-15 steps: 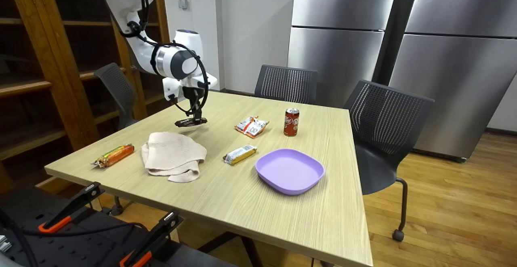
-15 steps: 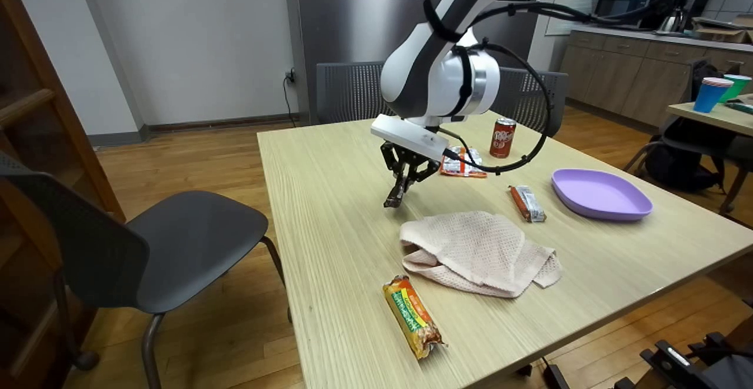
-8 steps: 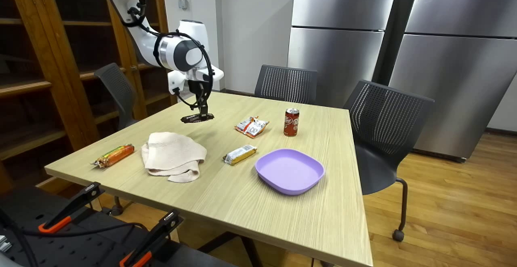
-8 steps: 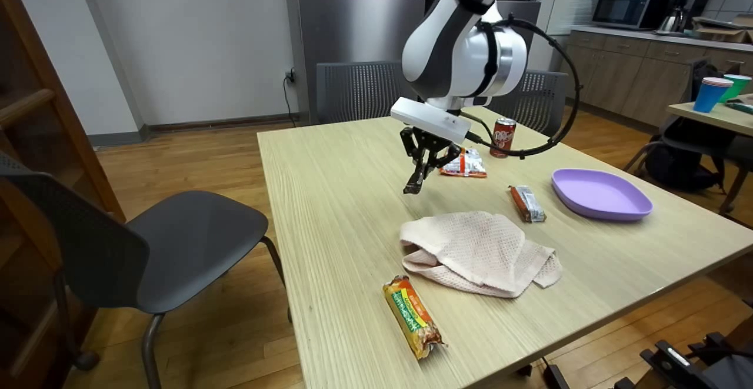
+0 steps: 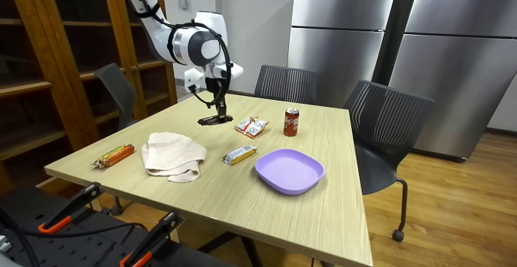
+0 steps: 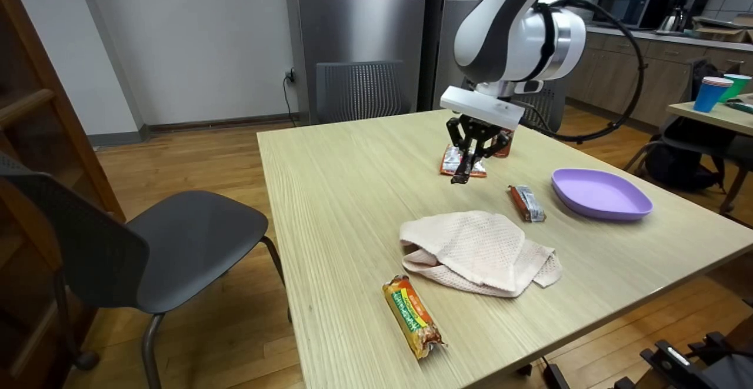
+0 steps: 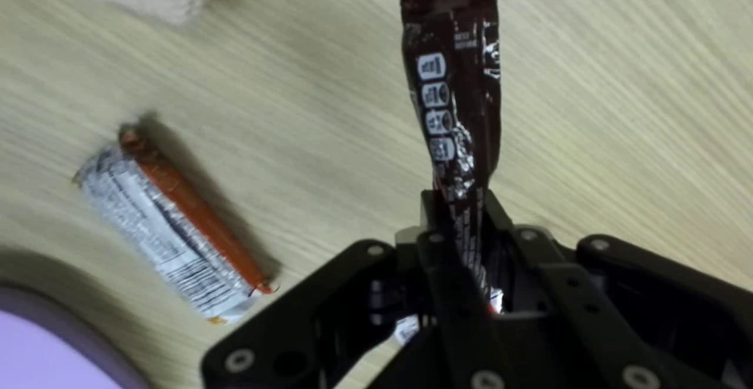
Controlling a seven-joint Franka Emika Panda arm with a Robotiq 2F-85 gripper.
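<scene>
Gripper (image 5: 221, 114) and bar (image 5: 211, 120) have moved right above the table (image 5: 228, 184), jaws pinching the bar off-centre; its glossy wrapper (image 7: 456, 92) could slip, letting the longer end droop.

A dark brown wrapped bar (image 7: 463, 106) — glossy, creased, four small pale panels in a row along one face — is pinched partway along its length, held aloft. In the wrist view it runs down from the top, right of centre, serrated end uppermost; in an exterior view the wrapped bar (image 5: 210, 120) hangs nearly level, left of centre at mid-height.
</scene>
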